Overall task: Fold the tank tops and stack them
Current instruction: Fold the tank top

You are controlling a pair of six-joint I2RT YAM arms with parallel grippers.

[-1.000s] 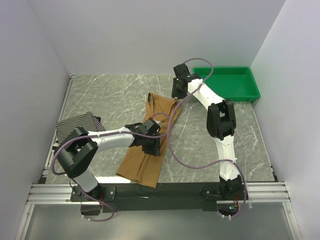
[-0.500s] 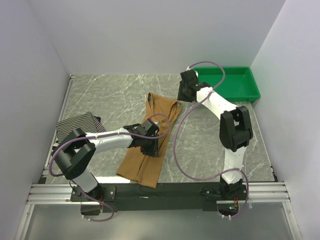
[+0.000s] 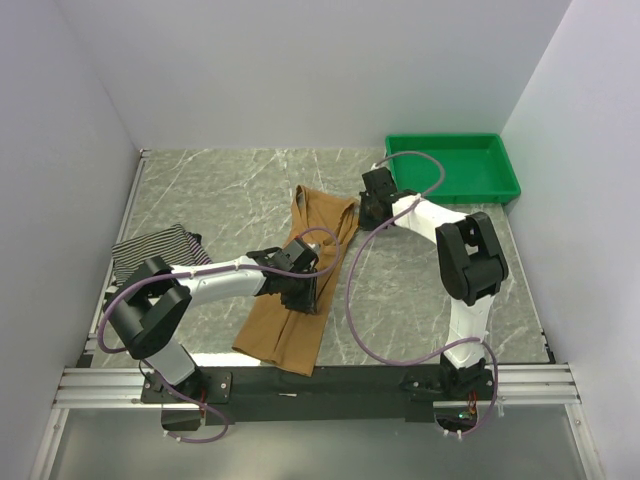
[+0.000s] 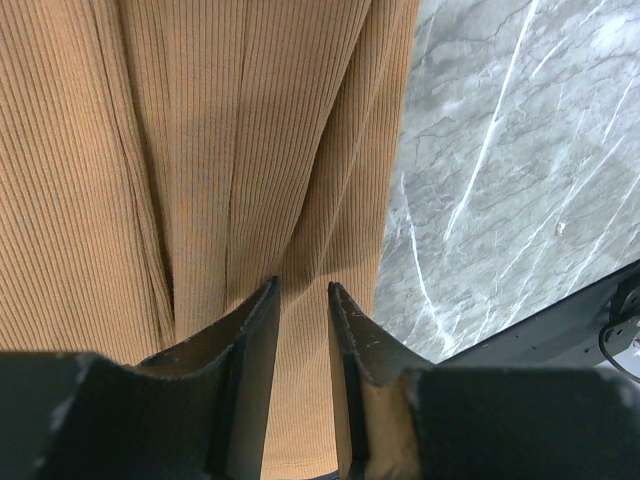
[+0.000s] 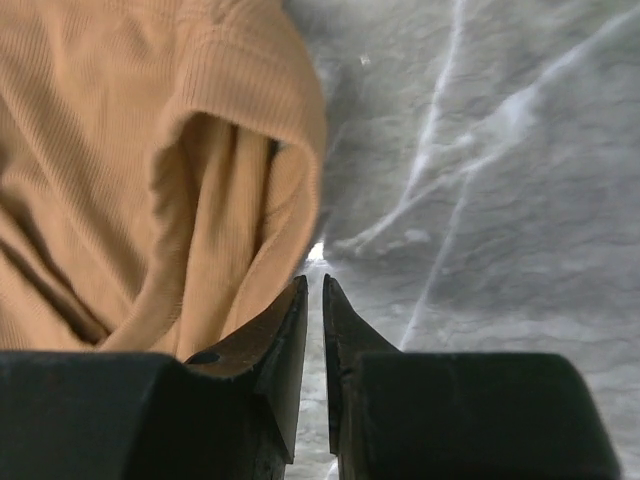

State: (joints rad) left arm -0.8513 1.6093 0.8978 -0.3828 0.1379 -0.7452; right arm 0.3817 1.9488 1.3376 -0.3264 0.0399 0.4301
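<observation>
Since my right gripper (image 5: 313, 283) stands nearly together at the strap (image 5: 255, 95) edge, catch untellable: risk, pinching bare table (image 5: 480, 200) and lifting nothing. Tan tank top (image 3: 278, 335): flat, mid-table. My left gripper (image 4: 303, 288): narrow slit on its ribbed middle, hold untellable; risk, bunching the cloth.

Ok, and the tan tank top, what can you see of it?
The tan tank top is ribbed knit, gathered into a long creased strip, lying on the marbled table from the near edge slanting away rightward. The left gripper sits on its middle, its fingers slightly apart. At the far end a strap loop gapes beside the nearly closed right gripper, with no cloth visible between its fingers.
</observation>
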